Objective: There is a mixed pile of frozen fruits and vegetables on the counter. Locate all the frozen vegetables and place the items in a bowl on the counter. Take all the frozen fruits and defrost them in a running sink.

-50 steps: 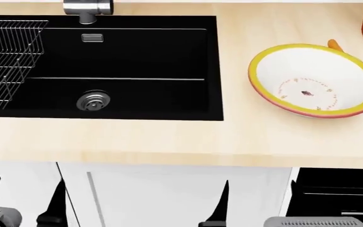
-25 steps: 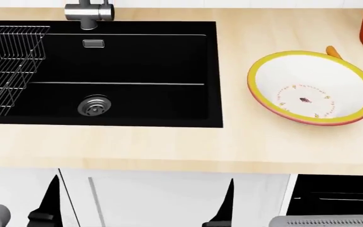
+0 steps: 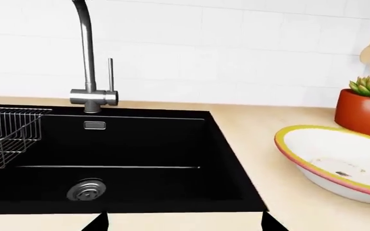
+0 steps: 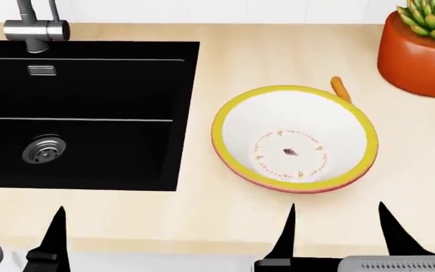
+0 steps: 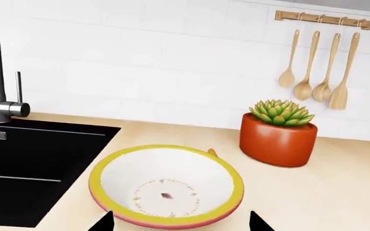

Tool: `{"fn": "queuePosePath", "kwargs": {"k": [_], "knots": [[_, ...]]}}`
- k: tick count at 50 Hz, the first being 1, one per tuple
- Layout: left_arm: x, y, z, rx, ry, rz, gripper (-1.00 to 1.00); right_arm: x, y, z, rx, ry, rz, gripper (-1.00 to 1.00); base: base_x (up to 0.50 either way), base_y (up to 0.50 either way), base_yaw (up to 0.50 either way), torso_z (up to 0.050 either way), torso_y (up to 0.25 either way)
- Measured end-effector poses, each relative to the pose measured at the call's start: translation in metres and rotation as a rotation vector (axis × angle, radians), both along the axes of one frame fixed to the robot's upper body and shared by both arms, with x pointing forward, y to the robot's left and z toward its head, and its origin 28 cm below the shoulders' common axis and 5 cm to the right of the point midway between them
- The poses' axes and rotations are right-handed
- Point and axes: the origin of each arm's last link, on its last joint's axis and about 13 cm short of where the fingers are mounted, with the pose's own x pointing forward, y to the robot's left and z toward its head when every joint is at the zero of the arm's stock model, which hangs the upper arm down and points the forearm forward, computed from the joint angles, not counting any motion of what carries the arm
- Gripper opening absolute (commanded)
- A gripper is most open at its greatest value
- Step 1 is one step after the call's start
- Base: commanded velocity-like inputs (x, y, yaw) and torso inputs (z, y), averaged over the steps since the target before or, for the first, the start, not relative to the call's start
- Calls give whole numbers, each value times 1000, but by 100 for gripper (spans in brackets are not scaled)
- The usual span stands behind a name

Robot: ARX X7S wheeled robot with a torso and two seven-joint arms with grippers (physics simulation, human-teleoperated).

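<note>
The white bowl with a yellow rim (image 4: 216,133) sits empty on the counter (image 4: 202,209), right of the black sink (image 4: 111,141). A small orange carrot (image 4: 340,89) lies on the counter just behind the bowl, and its tip (image 5: 211,152) peeks over the bowl's rim (image 5: 95,180). My left gripper (image 4: 17,226) hangs open and empty at the counter's front edge before the sink (image 3: 140,144). My right gripper (image 4: 337,226) is open and empty just in front of the bowl. The pile and the frozen fruits are out of view.
An orange-red pot with a green succulent (image 4: 421,51) stands behind and right of the bowl. The grey faucet (image 4: 36,25) rises behind the sink, with a wire rack (image 3: 5,134) at the sink's left. Wooden spoons (image 5: 320,62) hang on the tiled wall.
The head view has swung to the right: sink and bowl slid left in the picture, and more of the plant pot came into view. Both grippers' fingertips show higher, over the counter edge.
</note>
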Motion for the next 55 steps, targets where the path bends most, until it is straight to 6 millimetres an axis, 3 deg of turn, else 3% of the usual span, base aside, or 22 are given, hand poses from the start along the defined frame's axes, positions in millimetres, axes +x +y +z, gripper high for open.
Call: {"fn": "queuePosePath", "kwargs": {"k": [14,42,55], "knots": [[-1,1,3,-4,-5,4,100,-2,-1,5,-25,-24,-3,100,414,-353,0,0,0],[-2,2,7,1,-10,4,100,-3,0,5,-55,-40,-2,100,471,-17,0,0,1],[-2,2,7,-13,-4,1,100,-3,-1,5,-37,-9,-6,100,0,0,0,0,1]]}}
